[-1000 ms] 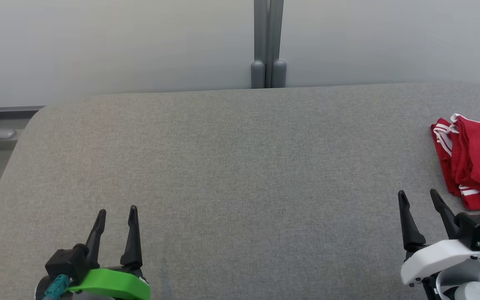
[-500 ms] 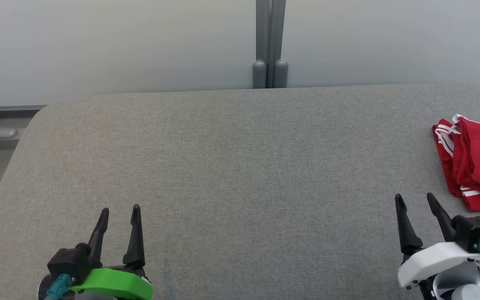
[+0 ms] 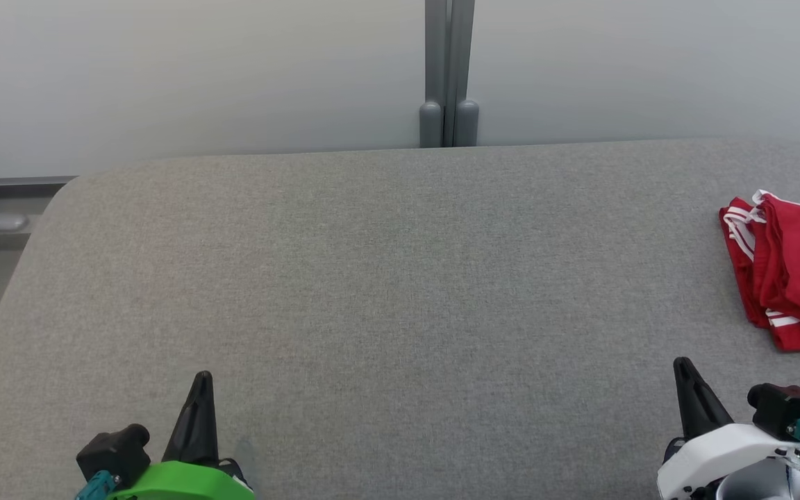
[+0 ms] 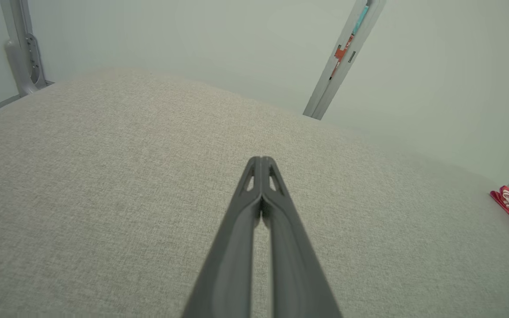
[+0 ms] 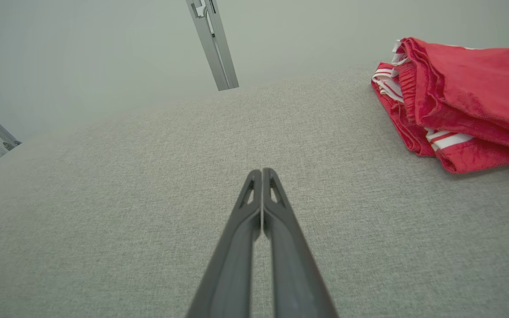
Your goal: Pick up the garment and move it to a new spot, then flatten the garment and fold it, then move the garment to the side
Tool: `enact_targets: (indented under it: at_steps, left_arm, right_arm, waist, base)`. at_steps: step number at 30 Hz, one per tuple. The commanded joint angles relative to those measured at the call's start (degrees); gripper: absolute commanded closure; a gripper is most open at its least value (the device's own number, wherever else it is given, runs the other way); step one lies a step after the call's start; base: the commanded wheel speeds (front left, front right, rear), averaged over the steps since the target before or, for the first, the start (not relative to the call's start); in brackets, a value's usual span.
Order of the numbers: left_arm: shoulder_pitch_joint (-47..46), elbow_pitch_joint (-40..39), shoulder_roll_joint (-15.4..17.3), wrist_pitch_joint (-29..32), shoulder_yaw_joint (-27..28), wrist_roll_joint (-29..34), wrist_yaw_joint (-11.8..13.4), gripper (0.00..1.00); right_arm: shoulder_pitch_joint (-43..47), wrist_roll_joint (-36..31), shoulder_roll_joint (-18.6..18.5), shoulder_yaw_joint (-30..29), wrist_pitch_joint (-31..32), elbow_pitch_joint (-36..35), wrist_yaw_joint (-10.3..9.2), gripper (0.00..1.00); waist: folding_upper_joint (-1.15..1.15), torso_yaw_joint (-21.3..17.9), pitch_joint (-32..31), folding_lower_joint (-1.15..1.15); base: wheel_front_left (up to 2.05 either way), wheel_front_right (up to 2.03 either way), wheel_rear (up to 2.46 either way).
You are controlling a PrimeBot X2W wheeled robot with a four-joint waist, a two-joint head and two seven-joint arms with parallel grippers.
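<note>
The red shorts (image 3: pixel 796 271) lie folded at the table's (image 3: pixel 372 278) side. The left gripper (image 3: pixel 202 380) and right gripper (image 3: pixel 683 364) are pinched together, empty. The job looks done.

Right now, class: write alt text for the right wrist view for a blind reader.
The right gripper, shut and empty, points across a grey fabric surface. A folded red garment with white stripes lies at the upper right, clear of the gripper.

Head overhead, wrists low; shared: grey table (image 3: pixel 400 278), red garment (image 3: pixel 796 271)
</note>
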Motion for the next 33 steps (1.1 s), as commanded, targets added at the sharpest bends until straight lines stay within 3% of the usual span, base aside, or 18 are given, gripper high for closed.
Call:
enact_targets:
  at_steps: [1, 33]
  left_arm:
    - [-1.0, -1.2, 0.1, 0.6, 0.7, -2.6, 0.0, 1.00]
    - [-3.4, -2.6, 0.4, 8.0, 4.2, -28.5, -0.1, 1.00]
  right_arm:
    - [-1.5, 2.7, -0.2, -0.3, 0.4, -0.7, -0.01, 1.00]
    - [-4.7, 31.0, 0.7, -1.5, 4.6, 0.1, -0.03, 1.00]
  waist:
    - [0.00, 0.0, 0.0, 0.00]
    - [0.00, -0.5, 0.5, 0.00]
  base:
    - [0.00, 0.00, 0.00]
    - [0.00, 0.00, 0.00]
